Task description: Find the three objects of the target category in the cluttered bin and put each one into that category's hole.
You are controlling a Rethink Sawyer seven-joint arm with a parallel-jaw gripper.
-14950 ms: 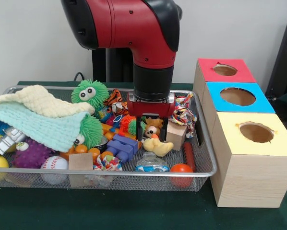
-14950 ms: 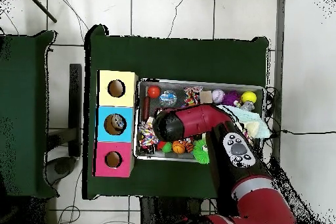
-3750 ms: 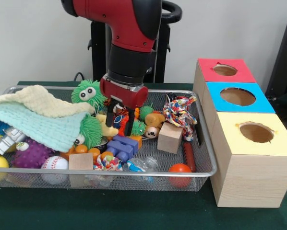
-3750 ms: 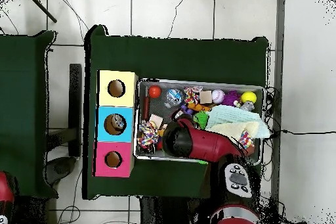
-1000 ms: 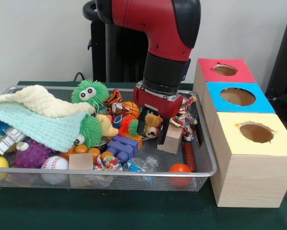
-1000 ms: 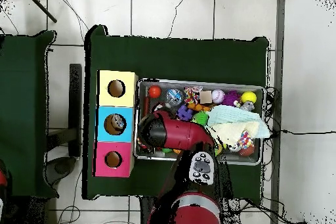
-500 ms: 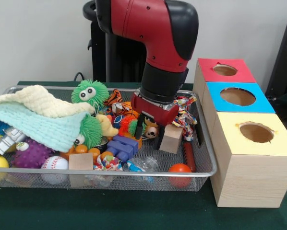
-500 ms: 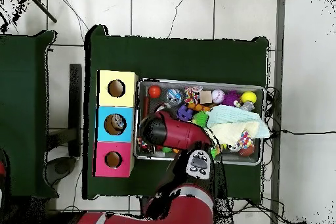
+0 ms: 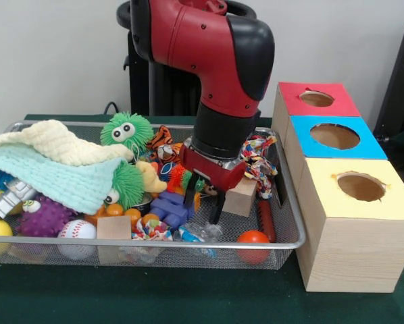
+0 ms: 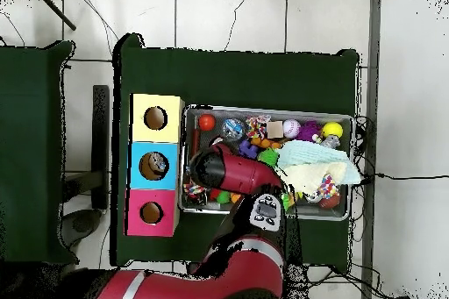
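Toys fill the wire mesh bin (image 9: 293, 229) on the green desk (image 9: 188, 304), and the red arm (image 9: 209, 54) reaches down into the bin's right half. The hand (image 9: 203, 200) hangs low among the clutter with its two dark fingers (image 9: 217, 208) spread apart and nothing visibly held between them; one finger points down just left of the wooden block (image 9: 241, 196), the other sits by the purple blocks (image 9: 171, 208). Behind the hand lie a rope toy (image 9: 257, 162) and a tiger plush (image 9: 163, 143). A yellow duck (image 9: 150, 177) rests left of the hand, beside two green fuzzy creatures (image 9: 125, 131) and the pale knitted cloths (image 9: 53, 165) that cover the bin's left side. Along the near rim sit a baseball (image 9: 76, 231), a small wooden cube (image 9: 113, 228), a clear ball (image 9: 198, 233) and an orange ball (image 9: 255, 238). To the right of the bin stand three boxes, each with a round hole: the red box (image 9: 317, 100) farthest, the blue box (image 9: 334, 137) in the middle and the yellow box (image 9: 359, 189) nearest. In the overhead view the arm covers the hand, and the blue box's hole (image 10: 153, 165) shows something inside.
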